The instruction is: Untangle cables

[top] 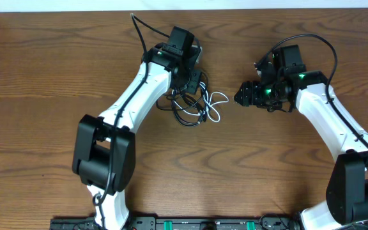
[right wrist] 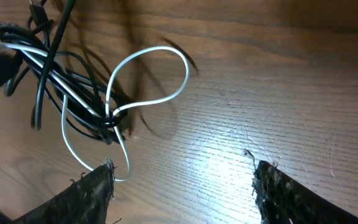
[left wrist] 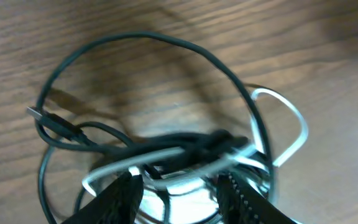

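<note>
LEFT: your left gripper [left wrist: 179,182] holds the tangle up between its fingers | CABLES: black cable [left wrist: 148,38] and white cable [right wrist: 160,50] hang knotted above the table [top: 43,64], centre-far | RIGHT: your right gripper [right wrist: 185,167] gapes empty just right of the white loop, ready to pull.

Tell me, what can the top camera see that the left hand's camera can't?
Only the overhead view shows the right gripper, open and empty beside the tangle. Only the left wrist view shows the plug on the black cable up close, and the left gripper holding the bundle. Both show the black cable and the white cable tangled above the wooden table.
</note>
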Robot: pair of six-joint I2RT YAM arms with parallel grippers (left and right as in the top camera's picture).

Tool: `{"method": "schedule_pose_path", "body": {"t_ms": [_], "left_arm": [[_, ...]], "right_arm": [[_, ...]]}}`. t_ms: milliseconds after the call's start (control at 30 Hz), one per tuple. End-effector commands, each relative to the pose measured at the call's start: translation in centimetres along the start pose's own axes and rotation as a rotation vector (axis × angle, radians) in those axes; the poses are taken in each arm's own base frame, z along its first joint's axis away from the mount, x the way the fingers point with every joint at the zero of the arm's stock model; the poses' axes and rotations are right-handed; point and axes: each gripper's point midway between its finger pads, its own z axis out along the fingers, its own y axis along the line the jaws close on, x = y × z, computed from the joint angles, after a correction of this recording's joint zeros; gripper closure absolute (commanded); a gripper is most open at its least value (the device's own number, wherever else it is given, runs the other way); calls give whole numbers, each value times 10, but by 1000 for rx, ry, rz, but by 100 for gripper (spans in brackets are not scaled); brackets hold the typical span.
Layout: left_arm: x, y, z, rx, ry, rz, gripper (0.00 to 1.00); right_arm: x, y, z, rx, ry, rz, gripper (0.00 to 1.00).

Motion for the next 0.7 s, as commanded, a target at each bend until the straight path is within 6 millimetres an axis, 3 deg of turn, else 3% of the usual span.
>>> {"method": "schedule_pose_path", "body": {"t_ms": [0, 133, 300, 400, 667], "left_arm": [[-3, 12, 10, -63, 2, 26, 56], [-6, 14, 15, -71, -8, 27, 61], [-9, 14, 16, -69, -22, 28, 85], [-9, 14, 16, -69, -21, 28, 92], [-15, 14, 19, -66, -52, 5, 91]], "right_arm": [[3, 1, 4, 2, 14, -21, 29], [2, -1, 4, 13, 10, -21, 28], [2, -2, 5, 22, 9, -23, 28], [2, -2, 5, 22, 8, -23, 28], [2, 0, 5, 21, 8, -28, 26]]}}
